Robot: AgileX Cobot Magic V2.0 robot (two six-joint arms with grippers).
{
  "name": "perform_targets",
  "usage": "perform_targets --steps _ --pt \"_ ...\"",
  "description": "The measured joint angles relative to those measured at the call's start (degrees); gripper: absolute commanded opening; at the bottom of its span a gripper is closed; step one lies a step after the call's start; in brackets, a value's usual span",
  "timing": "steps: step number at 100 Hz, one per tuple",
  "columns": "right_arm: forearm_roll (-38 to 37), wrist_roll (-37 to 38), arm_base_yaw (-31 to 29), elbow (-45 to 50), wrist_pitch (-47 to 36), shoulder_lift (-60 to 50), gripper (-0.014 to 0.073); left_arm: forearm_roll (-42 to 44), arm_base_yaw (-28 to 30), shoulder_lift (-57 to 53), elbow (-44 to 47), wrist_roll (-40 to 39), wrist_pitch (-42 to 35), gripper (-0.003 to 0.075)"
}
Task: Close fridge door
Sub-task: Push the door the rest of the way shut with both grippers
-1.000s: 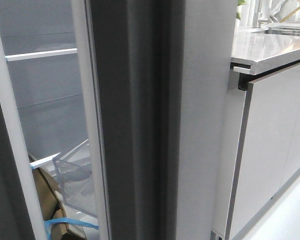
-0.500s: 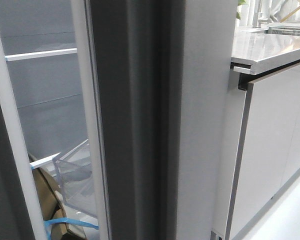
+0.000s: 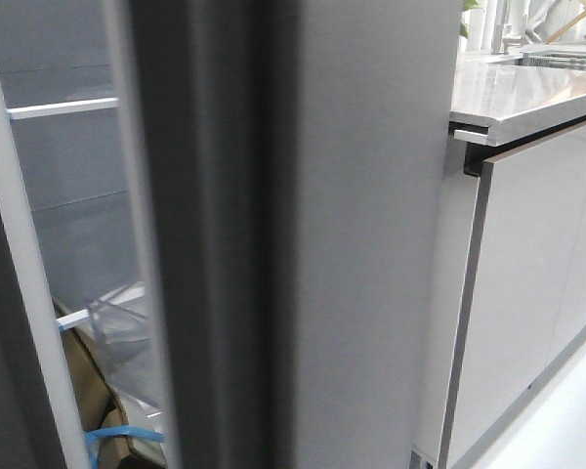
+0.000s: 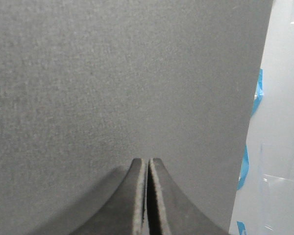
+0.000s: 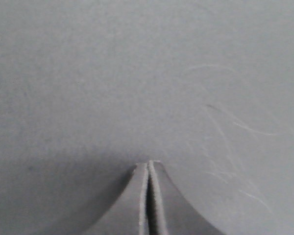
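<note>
Soft daylight, motion-blurred fridge door [image 3: 303, 234]

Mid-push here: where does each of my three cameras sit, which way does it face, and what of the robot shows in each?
Front view: forward-facing, almost against the fridge door; cabinets to the right, fridge interior through the gap on the left. No arm shows.
Left wrist view: on the left arm, facing the door's grey face near one edge; the left end effector shows, fingers together.
Right wrist view: on the right arm, facing a plain grey surface that fills the frame; the right end effector shows, fingers together.
Shared: the front and left wrist views both show the door.
</note>
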Motion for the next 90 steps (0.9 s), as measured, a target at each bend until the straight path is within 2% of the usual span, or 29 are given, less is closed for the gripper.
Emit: perform_targets --steps 29,53,74,90 --pt "0.0 0.0 2.99 -4.99 -0.4 7.86 -0.0076 0.0 0.0 0.0 0.0 0.0 0.0 -0.0021" --pt "-0.13 0.0 2.99 -10.45 -0.23 13.8 -0.0076 0.0 0.0 0.0 0.0 0.0 0.0 -0.0021" --pt "-0.13 0.1 2.99 -15.84 -3.24 19.64 -0.0076 0.0 0.0 0.0 0.0 0.0 0.0 -0.0021" --pt "-0.13 0.1 3.34 -17.1 -3.86 23.75 -0.0076 0.0 0.0 0.0 0.0 0.0 0.0 -0.0021"
